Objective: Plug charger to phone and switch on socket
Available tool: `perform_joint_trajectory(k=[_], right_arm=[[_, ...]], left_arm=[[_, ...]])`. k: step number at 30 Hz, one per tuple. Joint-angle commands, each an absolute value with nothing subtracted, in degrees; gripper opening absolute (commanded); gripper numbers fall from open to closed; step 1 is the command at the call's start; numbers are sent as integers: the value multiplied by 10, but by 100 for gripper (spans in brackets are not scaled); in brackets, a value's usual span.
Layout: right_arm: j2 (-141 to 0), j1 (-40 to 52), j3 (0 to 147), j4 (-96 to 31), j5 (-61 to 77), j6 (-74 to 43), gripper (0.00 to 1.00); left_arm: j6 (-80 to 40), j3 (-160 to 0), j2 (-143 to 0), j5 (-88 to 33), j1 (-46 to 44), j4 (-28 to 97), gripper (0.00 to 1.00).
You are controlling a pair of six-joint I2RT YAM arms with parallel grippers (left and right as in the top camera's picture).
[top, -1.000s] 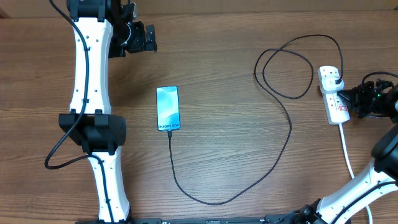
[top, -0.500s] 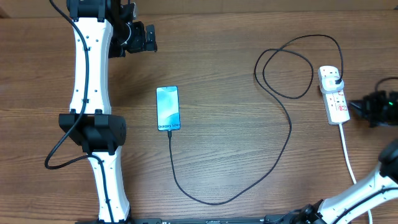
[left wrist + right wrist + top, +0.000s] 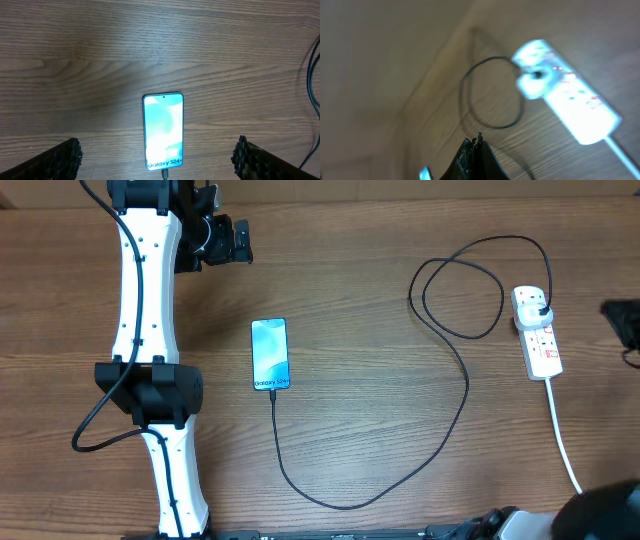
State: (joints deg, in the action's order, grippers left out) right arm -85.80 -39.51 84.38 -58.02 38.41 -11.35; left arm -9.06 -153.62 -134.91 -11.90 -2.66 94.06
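The phone lies flat mid-table with its light-blue screen lit; it also shows in the left wrist view. The black charger cable runs from the phone's near end, loops across the table and ends in a white plug seated in the white socket strip. The strip appears blurred in the right wrist view. My left gripper is open, held high above the phone; from overhead it shows at the far left. My right gripper is shut and empty, lifted away from the strip at the right edge.
The strip's thick white cord trails toward the table's front right. The left arm stretches along the table's left side. A pale wall fills the right wrist view's left half.
My right gripper has drawn back from beside the socket strip to the right, nearly out of the overhead view. The left arm, phone and cable have not moved.
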Motion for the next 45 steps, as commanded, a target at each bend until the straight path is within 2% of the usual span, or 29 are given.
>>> perform_joint_trajectory(k=[1, 6, 8, 11, 12, 13, 18, 33, 39, 45], right_arm=[[-796, -343, 852, -589, 390, -72, 6], [-725, -244, 852, -615, 387, -72, 8], [-700, -188, 852, -630, 373, -72, 17], [-680, -131, 852, -650, 345, -74, 47], [-675, -111, 852, -658, 335, -74, 63], [-672, -96, 852, -666, 328, -74, 100], [-673, -60, 852, -700, 326, -74, 100], [-667, -58, 851, -728, 225, -57, 100], [-616, -8, 806, -630, 142, -40, 100], [-522, 42, 687, -497, 84, -40, 100]], left_arm=[[-94, -1545, -1341, -118, -30, 940, 100], [-94, -1545, -1341, -118, -30, 940, 100], [-94, -1545, -1341, -118, -30, 940, 100], [-94, -1545, -1341, -118, -30, 940, 100], [-94, -1545, -1341, -118, -30, 940, 100], [-94, -1545, -1341, -118, -30, 940, 100], [-94, -1545, -1341, -118, -30, 940, 100], [-94, -1545, -1341, -118, -30, 940, 100], [-94, -1545, -1341, -118, -30, 940, 100], [-94, -1545, -1341, -118, -30, 940, 100]])
